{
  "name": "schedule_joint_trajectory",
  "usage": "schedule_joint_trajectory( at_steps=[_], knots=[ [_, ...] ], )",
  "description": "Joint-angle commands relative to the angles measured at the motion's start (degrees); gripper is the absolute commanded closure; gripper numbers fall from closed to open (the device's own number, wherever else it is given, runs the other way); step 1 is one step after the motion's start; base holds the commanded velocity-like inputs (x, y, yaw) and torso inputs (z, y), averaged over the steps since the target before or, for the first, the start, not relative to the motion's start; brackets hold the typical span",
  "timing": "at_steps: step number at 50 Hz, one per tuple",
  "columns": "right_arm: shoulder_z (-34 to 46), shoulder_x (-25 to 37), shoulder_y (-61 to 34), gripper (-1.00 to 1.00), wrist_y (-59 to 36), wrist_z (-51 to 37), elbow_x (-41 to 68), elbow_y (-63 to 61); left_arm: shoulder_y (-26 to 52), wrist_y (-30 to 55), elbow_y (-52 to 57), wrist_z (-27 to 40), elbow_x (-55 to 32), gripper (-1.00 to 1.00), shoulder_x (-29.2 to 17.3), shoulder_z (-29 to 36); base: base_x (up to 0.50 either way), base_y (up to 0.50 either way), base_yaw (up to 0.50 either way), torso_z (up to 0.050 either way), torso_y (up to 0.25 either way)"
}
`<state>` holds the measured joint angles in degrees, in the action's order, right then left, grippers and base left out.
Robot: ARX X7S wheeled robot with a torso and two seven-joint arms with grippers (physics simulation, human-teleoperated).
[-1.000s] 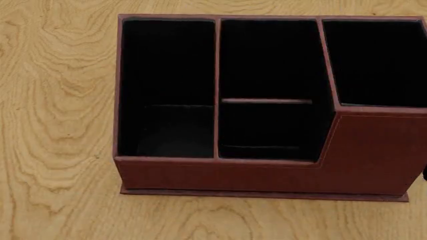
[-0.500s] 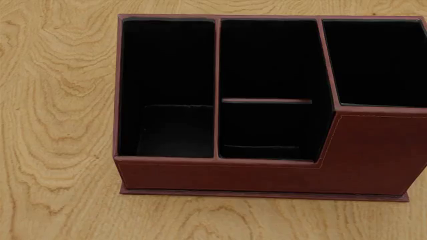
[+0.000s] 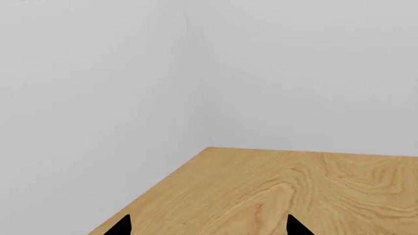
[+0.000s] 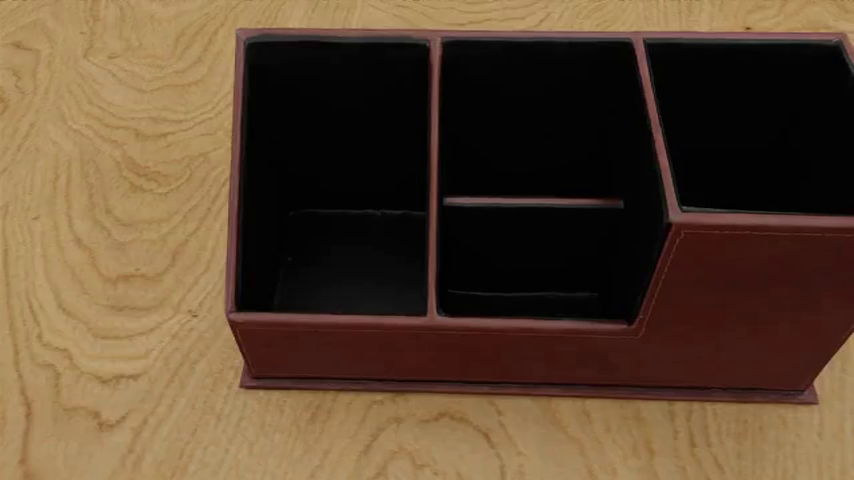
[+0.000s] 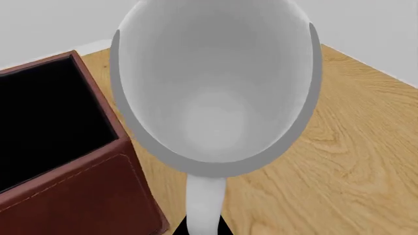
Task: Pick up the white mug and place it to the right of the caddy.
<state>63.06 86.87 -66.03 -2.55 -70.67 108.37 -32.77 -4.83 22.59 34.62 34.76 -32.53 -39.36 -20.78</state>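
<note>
Jaws of the right gripper (image 5: 203, 229) show only as black slivers either side of the white mug's handle (image 5: 205, 205), apparently closed on it, while the left gripper (image 3: 207, 229) has its two black fingertips (image 3: 124, 226) set wide apart with nothing between them, over a bare corner of the table (image 3: 274, 191). The white mug (image 5: 216, 98) hangs mouth-up before the right wrist camera, just beside the caddy (image 5: 78, 196) at its taller section and apparently clear of the wood. In the head view the caddy (image 4: 747, 300) fills the centre and right of the frame exactly as it did a second ago; the one change is that a small dark sliver at the right edge has gone. Judging from this, the mug is already carried to the caddy's side and only needs lowering and releasing
</note>
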Motion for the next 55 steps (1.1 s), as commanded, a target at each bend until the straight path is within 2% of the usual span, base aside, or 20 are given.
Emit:
schedule_joint_trajectory(
  at_steps=[1, 24, 55],
  knots=[
    [1.5, 1.0, -1.2, 1.0, 4.2, 2.1, -1.5, 1.2, 1.4, 0.8, -0.2, 0.2, 0.3, -1.0, -0.4, 1.4, 0.0, 0.0, 0.0, 0.0, 0.0],
    [4.9, -0.4, 3.4, 1.0, 10.4, 5.0, -1.5, 4.0, 2.2, 1.6, -0.1, 0.9, 0.7, -1.0, -0.3, 2.8, 0.0, 0.0, 0.0, 0.0, 0.0],
    [6.8, -5.1, 6.5, 1.0, 12.2, 7.5, -0.3, 9.4, 1.6, 1.2, -0.3, 0.5, 0.7, -1.0, -0.1, 2.2, 0.0, 0.0, 0.0, 0.0, 0.001]
  ],
)
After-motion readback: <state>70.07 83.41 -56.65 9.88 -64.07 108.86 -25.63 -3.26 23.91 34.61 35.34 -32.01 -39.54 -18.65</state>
